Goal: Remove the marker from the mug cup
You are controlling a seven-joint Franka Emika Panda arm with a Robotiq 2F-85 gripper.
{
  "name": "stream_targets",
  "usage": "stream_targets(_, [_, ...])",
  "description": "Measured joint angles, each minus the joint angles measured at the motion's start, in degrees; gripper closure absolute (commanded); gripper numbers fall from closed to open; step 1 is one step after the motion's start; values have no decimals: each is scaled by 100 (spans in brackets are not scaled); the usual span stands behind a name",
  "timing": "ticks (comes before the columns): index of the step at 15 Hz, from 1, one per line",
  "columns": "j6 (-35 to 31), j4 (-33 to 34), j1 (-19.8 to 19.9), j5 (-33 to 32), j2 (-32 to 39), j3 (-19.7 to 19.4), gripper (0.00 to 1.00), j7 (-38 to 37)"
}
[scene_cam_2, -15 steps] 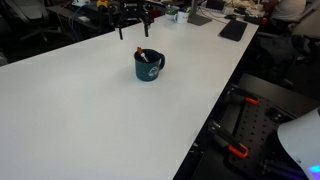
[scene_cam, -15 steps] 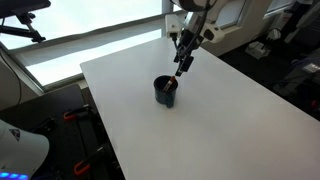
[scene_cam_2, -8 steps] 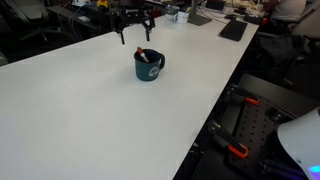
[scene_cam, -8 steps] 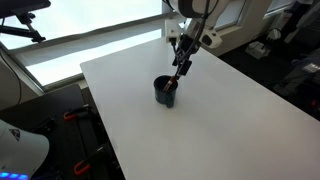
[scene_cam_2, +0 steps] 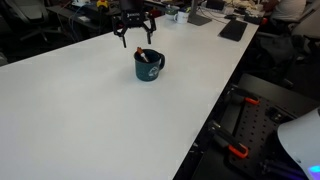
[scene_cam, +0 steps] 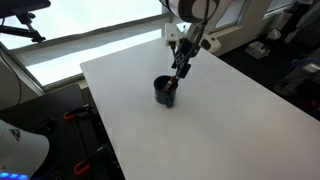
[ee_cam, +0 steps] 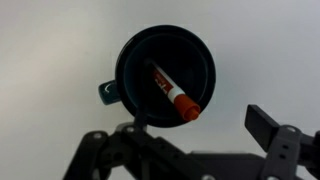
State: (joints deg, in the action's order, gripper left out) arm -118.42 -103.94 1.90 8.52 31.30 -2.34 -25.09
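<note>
The mug cup (scene_cam: pixel 165 92) (scene_cam_2: pixel 148 68) is small and dark and stands upright on the white table (scene_cam: pixel 230 120) (scene_cam_2: pixel 80 120). In the wrist view I look straight down into the mug cup (ee_cam: pixel 133 62), whose teal handle (ee_cam: pixel 105 93) points left. The marker (ee_cam: pixel 174 92) (scene_cam_2: pixel 146 56) (scene_cam: pixel 176 80) leans inside it, and its reddish-orange end rests over the rim on the side nearest my gripper. My gripper (ee_cam: pixel 197 124) (scene_cam: pixel 183 62) (scene_cam_2: pixel 137 36) hangs open just above the mug. Its fingers (ee_cam: pixel 265 125) stand wide on either side of the marker's end, holding nothing.
The table's edges (scene_cam: pixel 100 120) (scene_cam_2: pixel 215 110) drop off to floor equipment with red clamps (scene_cam_2: pixel 235 150). A dark keyboard or laptop (scene_cam_2: pixel 232 28) and desk clutter lie at the far end. A bright window (scene_cam: pixel 70 40) is behind the table.
The gripper has come down a little closer to the mug, still open. The mug and marker have not moved.
</note>
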Motion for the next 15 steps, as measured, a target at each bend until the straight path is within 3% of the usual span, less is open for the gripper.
stream_targets(8, [5,5,1,82,122,-4,0,1])
stream_targets(9, [5,7,1,111,155,-4,22,4])
stream_targets(11, [5,12,1,157,217,-4,32,9])
stream_targets(15, [4,29,1,204,289,-4,65,10])
